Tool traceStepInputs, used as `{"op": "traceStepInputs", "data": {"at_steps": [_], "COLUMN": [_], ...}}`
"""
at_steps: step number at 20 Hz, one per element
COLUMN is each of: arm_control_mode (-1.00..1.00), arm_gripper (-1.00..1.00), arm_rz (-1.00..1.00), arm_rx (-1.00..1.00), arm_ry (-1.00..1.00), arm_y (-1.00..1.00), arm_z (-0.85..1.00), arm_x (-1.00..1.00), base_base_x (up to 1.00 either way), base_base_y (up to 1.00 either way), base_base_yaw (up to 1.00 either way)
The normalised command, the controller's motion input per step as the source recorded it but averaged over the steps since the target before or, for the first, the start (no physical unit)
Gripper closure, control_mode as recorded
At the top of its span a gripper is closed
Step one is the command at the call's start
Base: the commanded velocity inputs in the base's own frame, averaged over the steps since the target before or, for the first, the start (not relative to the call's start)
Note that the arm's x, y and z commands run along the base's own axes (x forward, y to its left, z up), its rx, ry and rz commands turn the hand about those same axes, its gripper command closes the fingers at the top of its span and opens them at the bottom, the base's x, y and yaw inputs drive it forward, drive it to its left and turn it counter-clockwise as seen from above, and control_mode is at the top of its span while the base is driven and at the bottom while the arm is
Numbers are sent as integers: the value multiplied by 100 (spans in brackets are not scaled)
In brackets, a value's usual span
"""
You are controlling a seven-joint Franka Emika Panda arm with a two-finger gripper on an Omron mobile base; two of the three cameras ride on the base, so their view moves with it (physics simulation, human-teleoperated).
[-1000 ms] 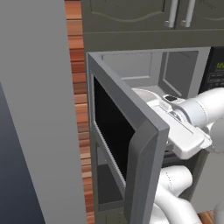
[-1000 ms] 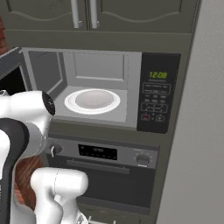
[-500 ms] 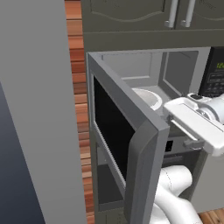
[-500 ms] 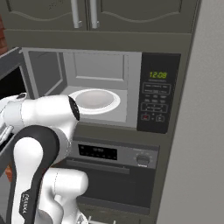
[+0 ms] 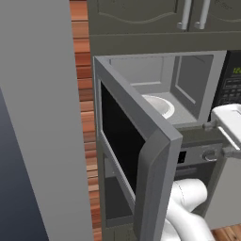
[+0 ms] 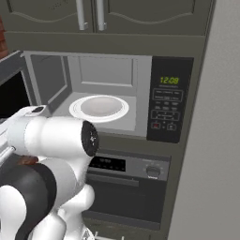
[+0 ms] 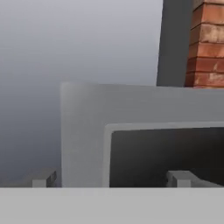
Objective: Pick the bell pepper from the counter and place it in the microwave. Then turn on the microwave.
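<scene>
Swinging farther right since before, the gripper [image 7: 111, 178], fingers spread, faces the one microwave [image 6: 117, 93], its display seemingly reading 12:08.

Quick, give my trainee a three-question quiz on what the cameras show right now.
1. True or false: the microwave door is shut.
2. What lies inside the microwave? A) a red pepper B) a white round plate with nothing on it C) a mug
3. What do the green digits on the keypad read?

Key
1. False: the door stands wide open to the left.
2. B.
3. 12:08, in the right base view.
</scene>
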Motion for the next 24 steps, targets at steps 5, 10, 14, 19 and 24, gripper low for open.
{"op": "traceStepInputs", "data": {"at_steps": [5,10,14,19,24], "arm_control_mode": [-100,-100,-100,-100,-100], "arm_gripper": [-100,-100,-100,-100,-100], "arm_rz": [-47,-51,-44,-42,-33], "arm_rx": [0,0,0,4,1], "arm_ry": [6,11,16,22,10], "arm_y": [-42,-30,-31,-25,-5], "arm_z": [0,1,11,1,0], "arm_x": [-26,-5,-9,-5,-1], "base_base_x": [0,0,0,0,0], "base_base_y": [0,0,0,0,0], "base_base_yaw": [0,0,0,0,0]}}
